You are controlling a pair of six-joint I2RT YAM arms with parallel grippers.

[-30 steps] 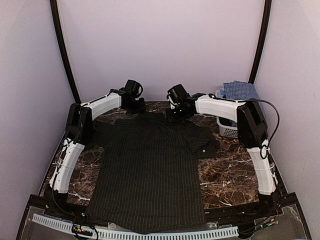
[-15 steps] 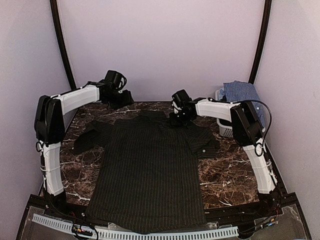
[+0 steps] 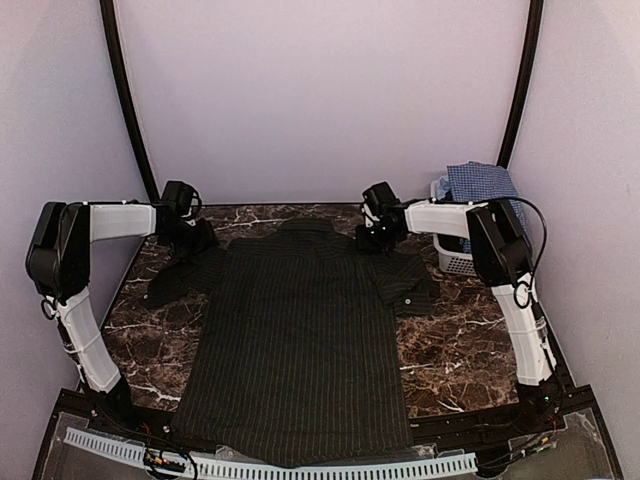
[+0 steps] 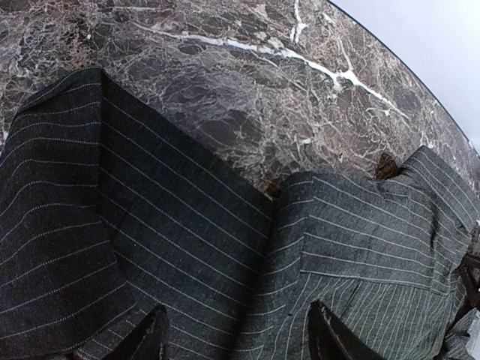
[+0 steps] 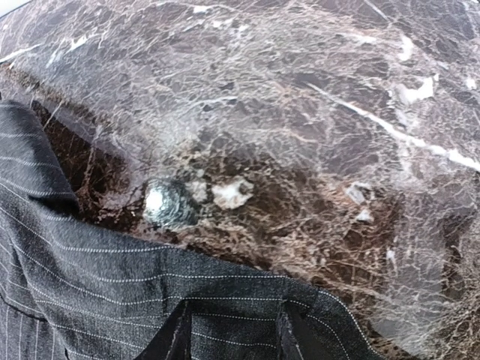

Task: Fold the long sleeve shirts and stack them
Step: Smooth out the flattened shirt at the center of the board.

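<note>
3 lilac walls [image 3: 330,100] enclose the brown marbled worktop [image 3: 450,340]. The black pinstriped shirt [image 3: 300,340] lies flat on it, and the blue checked shirt [image 3: 480,182] sits in the white slatted plastic basket [image 3: 458,262]. Released, the left tool [image 4: 238,319] has swung outward; whether the right tool [image 5: 232,313] grips is unclear.

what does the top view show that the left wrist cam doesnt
Only top: the blue check shirt draped over the white basket, and the whole outline of the black pinstriped shirt. Only left wrist: the left tool with fingers apart, close above the cloth. Both: that pinstriped shirt and the marble table.
</note>
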